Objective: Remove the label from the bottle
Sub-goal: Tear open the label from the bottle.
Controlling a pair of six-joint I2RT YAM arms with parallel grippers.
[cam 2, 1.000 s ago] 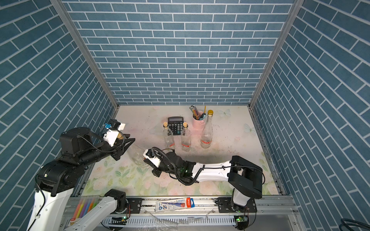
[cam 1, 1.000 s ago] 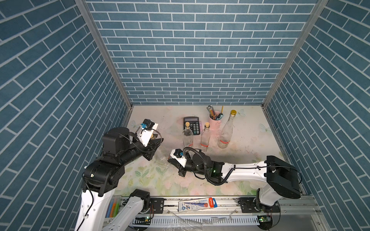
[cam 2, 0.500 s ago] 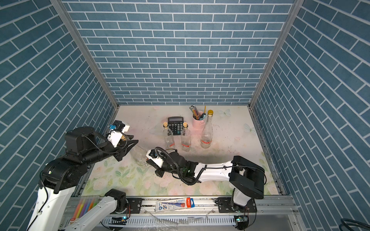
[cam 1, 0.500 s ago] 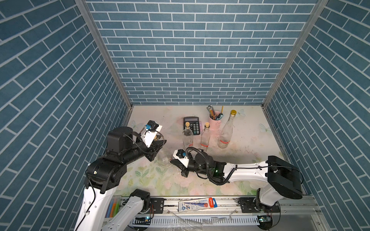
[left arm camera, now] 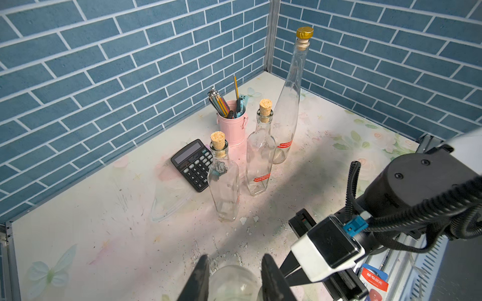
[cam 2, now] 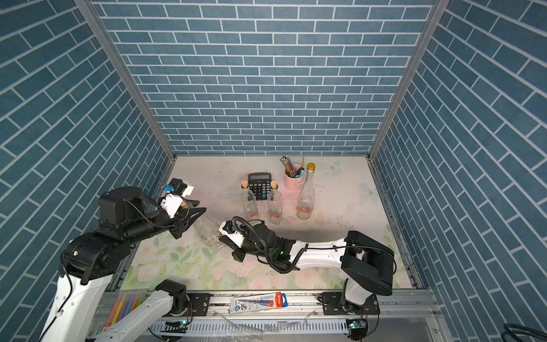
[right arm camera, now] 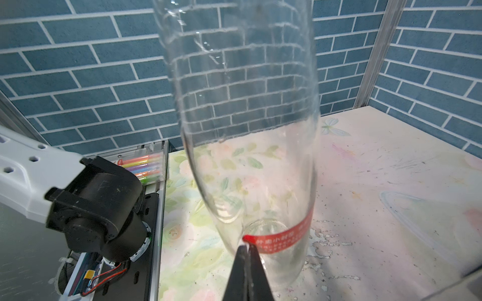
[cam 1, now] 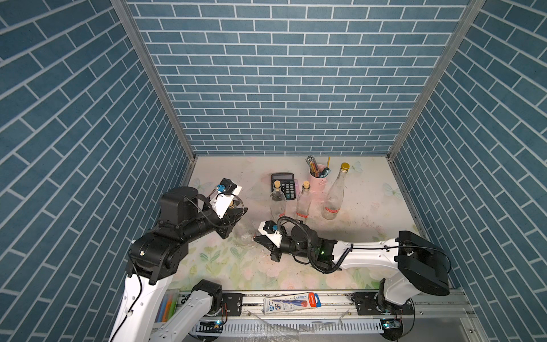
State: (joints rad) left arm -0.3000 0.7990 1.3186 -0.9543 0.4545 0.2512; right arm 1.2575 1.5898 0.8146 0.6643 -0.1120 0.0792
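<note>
Red label (right arm camera: 284, 238) end sits pinched in the right gripper's (right arm camera: 244, 247) closed fingers; the left gripper's (left arm camera: 234, 260) part-open fingers clamp the glass bottle (right arm camera: 247, 104).

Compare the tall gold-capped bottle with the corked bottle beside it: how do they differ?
The tall bottle rises above the corked bottle. The tall bottle is round with a long tapering neck; the corked bottle is flat-sided, short-necked. Both are clear, upright, red-labelled near the base.
</note>
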